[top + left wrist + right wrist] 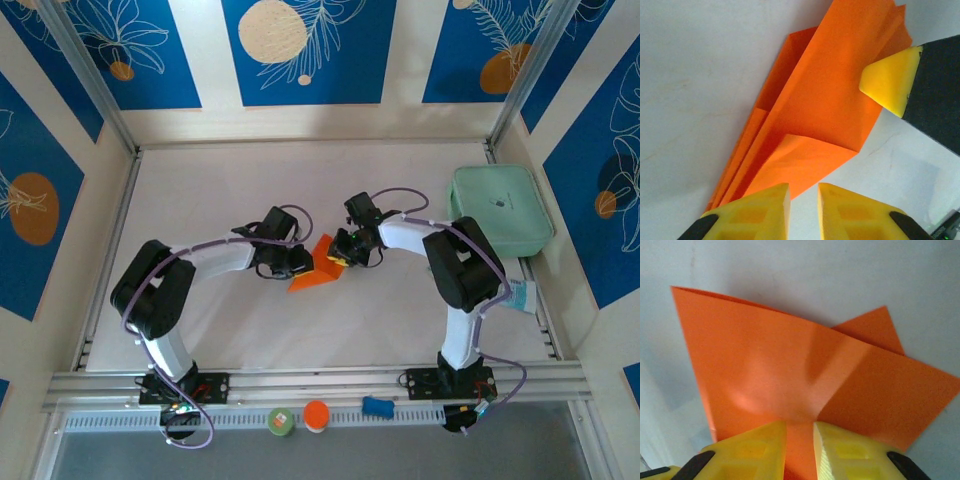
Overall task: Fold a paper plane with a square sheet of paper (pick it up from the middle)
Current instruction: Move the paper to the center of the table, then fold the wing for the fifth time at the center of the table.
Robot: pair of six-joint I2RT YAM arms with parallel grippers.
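The square sheet of paper [316, 272] is bright orange and folded into layered flaps, lying mid-table between both grippers. In the right wrist view the paper [765, 365] lies under my right gripper [800, 427], whose yellow fingers are slightly apart with paper showing between them. In the left wrist view the paper [825, 100] shows long creases and a folded-over corner. My left gripper [804, 192] stands at that corner with a narrow gap between its fingers, bare table showing through it and nothing gripped. The right gripper's yellow fingertip [890, 80] rests on the paper's far side. From above, the left gripper [300, 263] and right gripper [343, 258] flank the paper.
A mint-green case [500, 210] lies at the table's right edge, with a small teal packet [520, 295] below it. On the near rail sit a green round lid [281, 421], a small orange disc [316, 414] and a blue piece [377, 405]. The white table [200, 200] is walled on three sides.
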